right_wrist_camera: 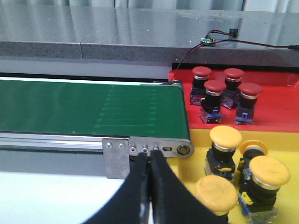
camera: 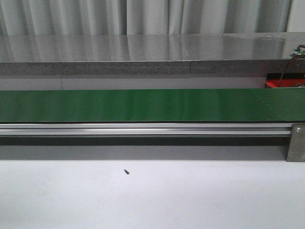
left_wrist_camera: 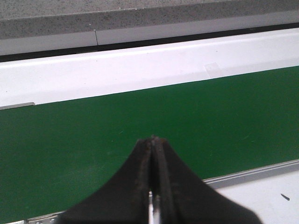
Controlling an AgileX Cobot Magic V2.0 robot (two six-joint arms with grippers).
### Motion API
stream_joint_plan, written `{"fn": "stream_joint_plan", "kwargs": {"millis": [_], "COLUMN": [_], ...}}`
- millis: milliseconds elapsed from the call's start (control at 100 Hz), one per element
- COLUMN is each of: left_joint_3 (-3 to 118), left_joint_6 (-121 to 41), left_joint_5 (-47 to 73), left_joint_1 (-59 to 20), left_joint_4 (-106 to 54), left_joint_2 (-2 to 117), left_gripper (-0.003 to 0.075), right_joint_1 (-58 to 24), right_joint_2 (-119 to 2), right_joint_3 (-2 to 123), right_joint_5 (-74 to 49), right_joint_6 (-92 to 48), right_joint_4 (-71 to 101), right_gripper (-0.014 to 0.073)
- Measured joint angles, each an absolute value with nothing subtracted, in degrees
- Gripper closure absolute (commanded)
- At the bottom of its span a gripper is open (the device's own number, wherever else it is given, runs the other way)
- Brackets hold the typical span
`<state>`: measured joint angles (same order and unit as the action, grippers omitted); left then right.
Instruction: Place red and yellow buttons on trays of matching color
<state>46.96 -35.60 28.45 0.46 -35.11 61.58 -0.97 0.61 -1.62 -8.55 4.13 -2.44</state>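
In the right wrist view, several red buttons [right_wrist_camera: 215,87] stand on a red tray [right_wrist_camera: 275,107], and several yellow buttons [right_wrist_camera: 225,137] stand on a yellow tray [right_wrist_camera: 196,165] beside the belt's end. My right gripper [right_wrist_camera: 150,157] is shut and empty, near the belt's end bracket. My left gripper [left_wrist_camera: 153,139] is shut and empty above the green conveyor belt [left_wrist_camera: 140,126]. The belt carries no buttons in any view. In the front view neither gripper shows; only a corner of the red tray [camera: 275,84] is visible at the far right.
The green belt [camera: 152,105] runs across the front view with an aluminium rail [camera: 143,129] and end bracket [camera: 295,143]. A grey stone ledge [camera: 143,52] lies behind. A small dark screw [camera: 127,171] lies on the white table. Wires [right_wrist_camera: 219,37] lie on the ledge.
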Motion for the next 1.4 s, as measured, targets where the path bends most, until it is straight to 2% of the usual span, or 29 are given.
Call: {"fn": "stream_joint_plan", "kwargs": {"millis": [840,1080,1270,1400], "left_joint_3": [47.0,47.0,45.5,40.8], "left_joint_6": [-36.0,-36.0,-36.0,-35.5], "left_joint_5": [28.5,25.2,23.4,15.4], "left_joint_1": [0.5,0.6,-4.4,-9.1], "left_joint_4": [-34.2,-32.8,-29.8,-27.1], "left_joint_2": [61.6,61.6,58.4,53.2], "left_gripper": [0.0740,0.0740,0.0740,0.0740], "right_joint_1": [-1.0,-1.0,-1.0,-1.0], "right_joint_2": [0.6,0.6,0.6,0.6], "right_joint_3": [-1.6,-1.6,-1.6,-1.6], "right_joint_5": [-8.5,-8.5,-8.5,-8.5], "right_joint_6": [4.1,4.2,4.2,4.2], "right_joint_4": [-2.6,-2.6,-2.6,-2.6], "right_gripper": [0.0664,0.0664,0.0664,0.0664]}}
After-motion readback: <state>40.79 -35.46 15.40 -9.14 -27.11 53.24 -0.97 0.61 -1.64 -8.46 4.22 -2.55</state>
